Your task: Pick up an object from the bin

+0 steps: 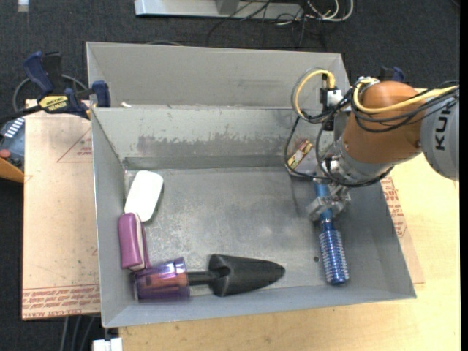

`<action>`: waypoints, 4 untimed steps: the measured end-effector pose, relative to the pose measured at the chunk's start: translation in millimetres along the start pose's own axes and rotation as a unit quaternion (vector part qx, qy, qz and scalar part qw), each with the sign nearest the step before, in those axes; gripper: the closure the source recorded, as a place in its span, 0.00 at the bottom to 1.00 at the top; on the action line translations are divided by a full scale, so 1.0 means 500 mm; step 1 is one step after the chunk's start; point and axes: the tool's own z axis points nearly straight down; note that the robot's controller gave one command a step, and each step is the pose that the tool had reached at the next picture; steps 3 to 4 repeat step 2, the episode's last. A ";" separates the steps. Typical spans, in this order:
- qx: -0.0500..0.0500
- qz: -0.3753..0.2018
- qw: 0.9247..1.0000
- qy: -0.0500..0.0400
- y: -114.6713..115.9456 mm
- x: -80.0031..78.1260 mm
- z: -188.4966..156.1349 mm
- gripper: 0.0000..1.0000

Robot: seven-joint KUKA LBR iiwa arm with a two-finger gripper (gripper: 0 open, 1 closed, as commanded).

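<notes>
My gripper (327, 208) is low at the right side of the bin, on the upper end of a blue round hairbrush (333, 256). The brush lies along the bin floor, with its ribbed blue head pointing toward the near right corner. A short blue piece of its handle shows just above the gripper. The gripper's body hides where it meets the handle.
A black shoe-shaped piece (245, 274) lies along the near wall. Left of it is its clear purple handle (162, 281), and a purple bar (131, 241) and a white oval soap-like block (145, 194) lie by the left wall. The arm's orange cover and cables hang over the right wall.
</notes>
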 end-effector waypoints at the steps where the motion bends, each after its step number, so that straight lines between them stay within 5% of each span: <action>1: -0.002 0.000 1.000 -0.001 0.003 -0.001 -0.011 1.00; 4: -0.004 0.000 1.000 0.000 0.005 0.000 -0.054 1.00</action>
